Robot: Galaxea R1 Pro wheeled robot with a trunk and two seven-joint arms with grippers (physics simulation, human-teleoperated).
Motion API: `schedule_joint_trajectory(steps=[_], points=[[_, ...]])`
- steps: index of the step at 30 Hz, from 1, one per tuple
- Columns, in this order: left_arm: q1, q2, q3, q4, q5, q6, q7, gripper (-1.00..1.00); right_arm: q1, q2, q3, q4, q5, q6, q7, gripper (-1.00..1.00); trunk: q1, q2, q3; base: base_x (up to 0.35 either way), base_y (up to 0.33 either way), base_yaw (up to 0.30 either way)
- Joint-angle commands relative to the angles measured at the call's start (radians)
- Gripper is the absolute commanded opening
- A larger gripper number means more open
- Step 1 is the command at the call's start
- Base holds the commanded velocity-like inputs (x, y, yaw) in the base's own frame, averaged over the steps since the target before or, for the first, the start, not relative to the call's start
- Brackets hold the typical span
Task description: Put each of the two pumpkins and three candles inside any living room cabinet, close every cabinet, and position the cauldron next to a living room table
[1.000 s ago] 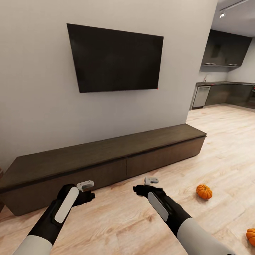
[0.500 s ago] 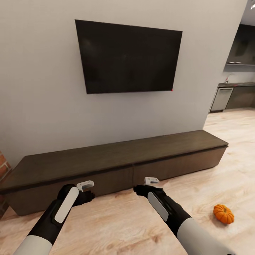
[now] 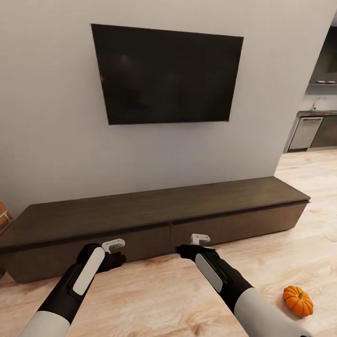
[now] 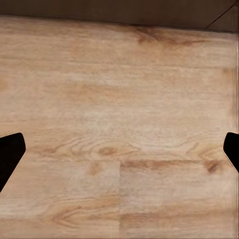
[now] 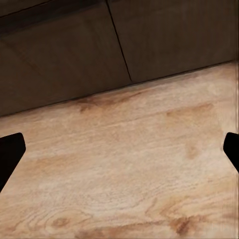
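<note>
**Operator:** Looking down from the head camera, I've got the cabinet stretched along the wall, all its flat fronts flush and shut, with the black TV mounted above it. My left gripper and right gripper both hang low over the wooden floor, just in front of the cabinet's base.

**Spotter:** Any task items in sight?

**Operator:** One pumpkin sits on the floor off to my right, well apart from the right arm and clear of the cabinet. Far right, past the wall's end, there's a slice of kitchen.

**Spotter:** Left wrist?

**Operator:** Floor planks, plus a dark strip of the cabinet's base along one edge. The two fingertips sit at opposite borders, spread wide, nothing between them.

**Spotter:** And the right wrist?

**Operator:** Closer to the furniture here: the cabinet fronts with the seam between two of them, meeting the floor. Fingertips again at opposite borders, so this gripper is released too, holding nothing.
</note>
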Motion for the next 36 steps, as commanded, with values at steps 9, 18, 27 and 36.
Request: schedule_joint_trajectory(steps=[9,18,27,36], points=[[-0.001,0.001,-0.001,-0.001,0.010,0.002,0.010,1.00,-0.001,0.000,0.005,-0.001,-0.010,0.001,-0.009,1.00,0.000,0.000,-0.001,0.002,-0.321,0.156],[-0.001,0.002,-0.001,-0.001,0.010,0.002,0.009,1.00,-0.001,-0.001,0.005,-0.001,-0.010,0.001,-0.009,1.00,0.000,0.000,-0.001,-0.063,-0.316,0.173],[-0.001,0.002,-0.001,-0.003,0.011,0.001,0.009,1.00,-0.001,-0.001,0.004,-0.001,-0.006,0.005,-0.010,1.00,0.000,0.000,-0.001,0.021,-0.077,0.009],[-0.001,0.005,-0.001,-0.003,0.011,-0.001,0.010,1.00,-0.001,0.000,0.004,-0.001,-0.009,0.001,-0.009,1.00,0.000,0.000,-0.001,0.073,-0.002,0.000]])
